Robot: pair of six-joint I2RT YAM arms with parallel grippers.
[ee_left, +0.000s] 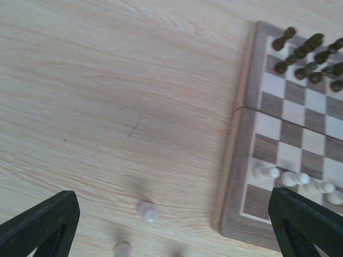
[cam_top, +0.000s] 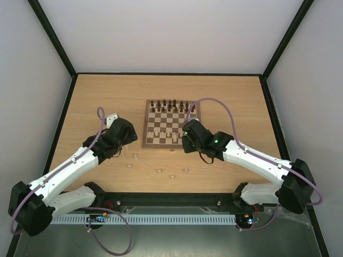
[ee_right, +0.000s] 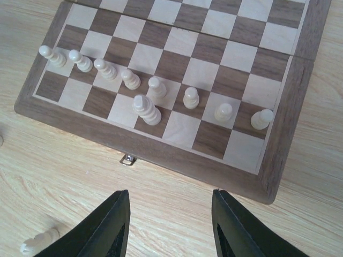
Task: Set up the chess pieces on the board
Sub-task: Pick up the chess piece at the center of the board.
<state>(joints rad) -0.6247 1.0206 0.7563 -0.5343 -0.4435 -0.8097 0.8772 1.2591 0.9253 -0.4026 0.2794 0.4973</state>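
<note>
Light wooden table [cam_top: 107,91], enclosed by plain white panels, carries the board [cam_top: 170,124] at its centre, well ahead of both arm bases. On the board I count eight pale chess pieces [ee_right: 155,85] of pawn shape in one row along the second rank from the near edge, each upright on its own square. One taller pale piece [ee_right: 146,110] stands upright on the nearest rank, just in front of that row. Dark pieces [cam_top: 171,105] occupy the two far ranks. Several loose pale pieces [cam_top: 159,171] sit on the table near the board's front edge, all standing upright. The right gripper [ee_right: 170,214] hangs over the table just beside the front frame, fingers parted with nothing between them. The left gripper [ee_left: 171,214] hangs left of the board, fingers spread wide, holding nothing.
</note>
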